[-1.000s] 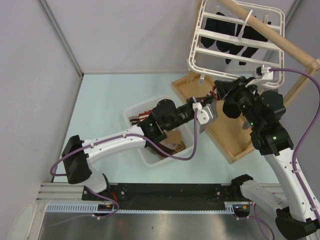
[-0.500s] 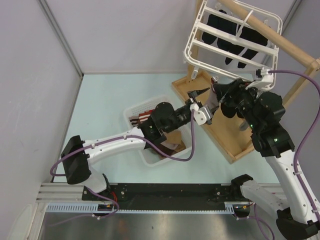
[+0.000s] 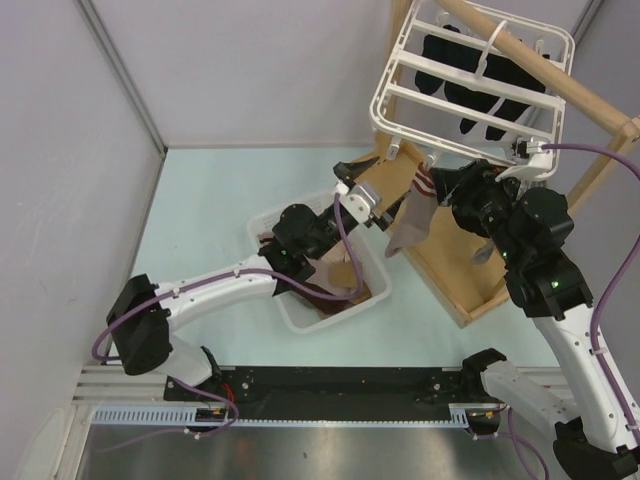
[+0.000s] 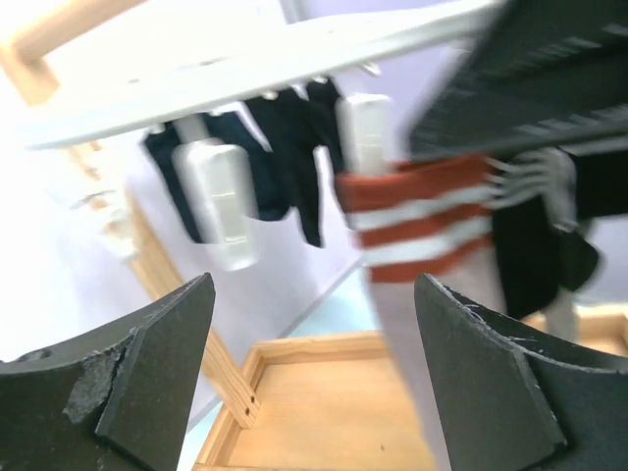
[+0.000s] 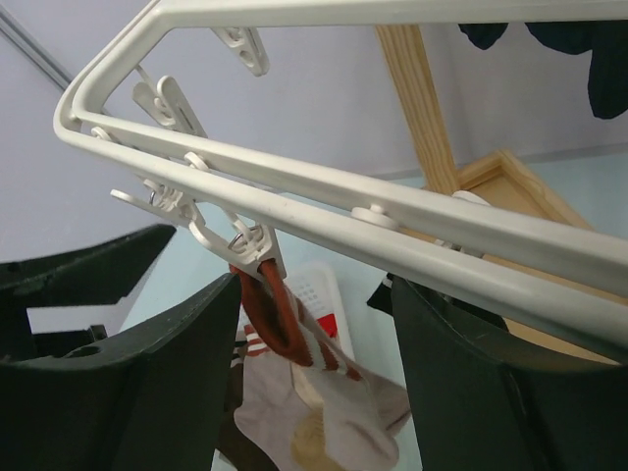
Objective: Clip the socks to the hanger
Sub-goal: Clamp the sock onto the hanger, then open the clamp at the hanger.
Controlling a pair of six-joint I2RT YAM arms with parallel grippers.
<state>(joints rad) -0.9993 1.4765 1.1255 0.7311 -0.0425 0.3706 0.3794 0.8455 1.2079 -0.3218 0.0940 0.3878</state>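
The grey sock point(image 3: 408, 225) with the maroon-and-white cuff is hanging by that cuff from a clip point(image 5: 257, 245) on the near rail of the white hanger point(image 3: 470, 108), its foot dangling above the wooden tray base point(image 3: 455, 270). My right gripper point(image 5: 314, 289) is hovering at the cuff, fingers spread wide to either side of it and gripping nothing; whether one finger is brushing the fabric, I cannot tell. My left gripper point(image 4: 312, 294) is pointing up at the clips from lower down, jaws likewise wide apart and empty. Black socks point(image 3: 485, 93) are hanging farther back on the frame. The hanger is tilting on the wooden pole rack point(image 3: 530, 58), whose tray base is sitting on the pale green table point(image 3: 215, 200) beside the white basket point(image 3: 345, 312) holding brown socks point(image 3: 342, 276). Plain grey panels point(image 3: 260, 70) are closing in the back and left.
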